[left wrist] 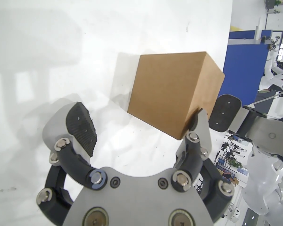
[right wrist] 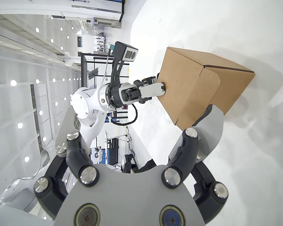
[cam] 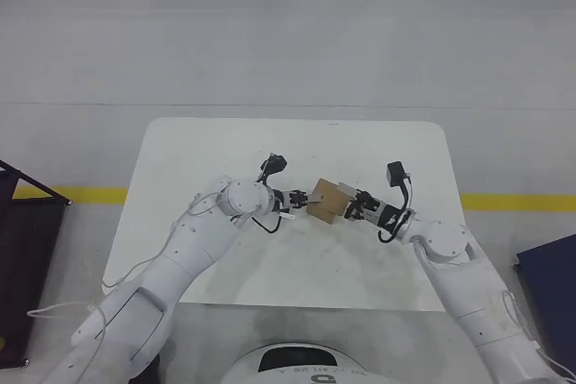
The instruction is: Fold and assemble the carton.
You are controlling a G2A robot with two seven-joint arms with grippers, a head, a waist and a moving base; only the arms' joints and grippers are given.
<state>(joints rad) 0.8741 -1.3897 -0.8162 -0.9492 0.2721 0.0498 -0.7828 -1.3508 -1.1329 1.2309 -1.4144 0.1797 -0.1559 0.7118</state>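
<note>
A brown, closed-looking carton (cam: 327,200) sits tilted near the middle of the white table (cam: 202,154), between my two grippers. My left gripper (cam: 304,200) is open on the carton's left side. In the left wrist view one of its fingers (left wrist: 199,123) touches a lower corner of the carton (left wrist: 172,92), and the other pad (left wrist: 81,128) stands clear of it. My right gripper (cam: 357,206) is open on the opposite side, with one finger (right wrist: 211,118) pressed against the carton (right wrist: 191,88) by a rounded flap. The left gripper (right wrist: 155,89) shows beyond it.
The table's rounded edge runs well beyond the carton in the right wrist view. A dark rack (cam: 10,240) stands off the table's left side and a blue panel (cam: 566,278) off its right. A yellow floor line (cam: 528,202) passes behind.
</note>
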